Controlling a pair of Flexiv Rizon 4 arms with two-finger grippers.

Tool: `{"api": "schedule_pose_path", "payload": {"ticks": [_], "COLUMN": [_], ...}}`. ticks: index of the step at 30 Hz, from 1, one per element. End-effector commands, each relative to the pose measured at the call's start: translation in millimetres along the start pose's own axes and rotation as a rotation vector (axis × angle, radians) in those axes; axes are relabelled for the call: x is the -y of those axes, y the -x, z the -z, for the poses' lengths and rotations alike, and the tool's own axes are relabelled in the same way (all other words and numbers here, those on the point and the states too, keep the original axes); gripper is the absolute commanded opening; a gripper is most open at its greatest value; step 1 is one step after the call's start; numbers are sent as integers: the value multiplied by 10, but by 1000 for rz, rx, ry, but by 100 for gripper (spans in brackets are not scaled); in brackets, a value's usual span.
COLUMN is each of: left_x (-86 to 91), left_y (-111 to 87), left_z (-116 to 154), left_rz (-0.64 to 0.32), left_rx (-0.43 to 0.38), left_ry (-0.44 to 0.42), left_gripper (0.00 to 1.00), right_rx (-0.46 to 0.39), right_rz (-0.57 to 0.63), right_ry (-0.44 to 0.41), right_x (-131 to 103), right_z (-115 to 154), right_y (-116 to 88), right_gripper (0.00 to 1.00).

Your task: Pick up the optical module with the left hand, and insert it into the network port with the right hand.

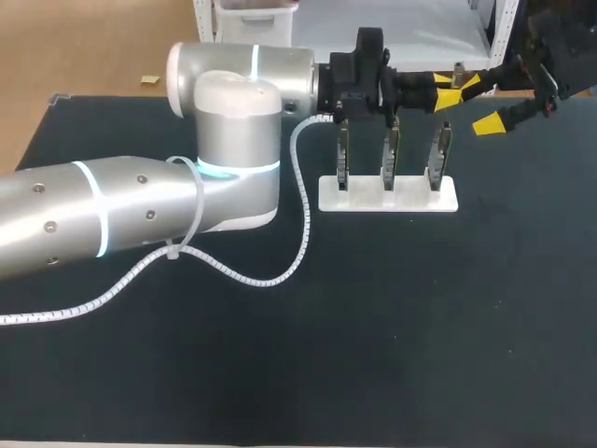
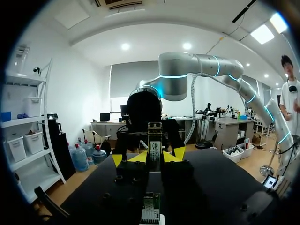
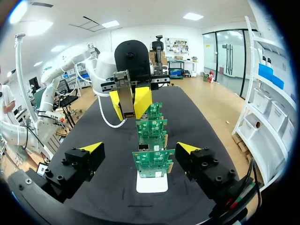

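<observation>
My left gripper point(image 1: 448, 90) hangs over the far right end of the white stand point(image 1: 387, 196). It is shut on the optical module point(image 2: 154, 143), a slim metal piece that sticks out past its yellow tips. Three green circuit boards point(image 3: 152, 161) stand upright in a row on the stand. My right gripper point(image 3: 139, 149) is open just to the right of it, facing the left gripper. The nearest board stands below and beyond its spread fingers, touching neither. In the right wrist view the left gripper point(image 3: 130, 103) with the module point(image 3: 124, 91) shows above the row of boards.
The dark table mat point(image 1: 392, 327) spreads in front of the stand. A white spiral cable point(image 1: 303, 219) hangs from my left arm point(image 1: 140, 215) and loops down over the mat to the left of the stand.
</observation>
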State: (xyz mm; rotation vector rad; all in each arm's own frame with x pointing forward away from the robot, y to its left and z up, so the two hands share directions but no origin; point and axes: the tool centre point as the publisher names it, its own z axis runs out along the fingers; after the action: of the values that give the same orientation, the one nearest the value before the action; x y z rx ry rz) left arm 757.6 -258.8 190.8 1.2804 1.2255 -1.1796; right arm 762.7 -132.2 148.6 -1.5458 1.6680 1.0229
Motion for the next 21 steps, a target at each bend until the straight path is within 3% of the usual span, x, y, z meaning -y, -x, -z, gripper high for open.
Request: {"api": "schedule_pose_path", "payload": {"ticks": [1,21], "left_x": [-21,-42], "left_y": [-16,-165], "left_z": [-9,-67], "left_rz": [2,50], "left_rx": [0,-33], "left_ry": [1,-11], "left_gripper": [0,0], "right_rx": [1,1], "right_rz": [1,1], "right_ry": [1,1], "right_x": [6,6], "right_z": [-3,-3], "right_y": [-2,-2], "right_gripper": [100,100]}}
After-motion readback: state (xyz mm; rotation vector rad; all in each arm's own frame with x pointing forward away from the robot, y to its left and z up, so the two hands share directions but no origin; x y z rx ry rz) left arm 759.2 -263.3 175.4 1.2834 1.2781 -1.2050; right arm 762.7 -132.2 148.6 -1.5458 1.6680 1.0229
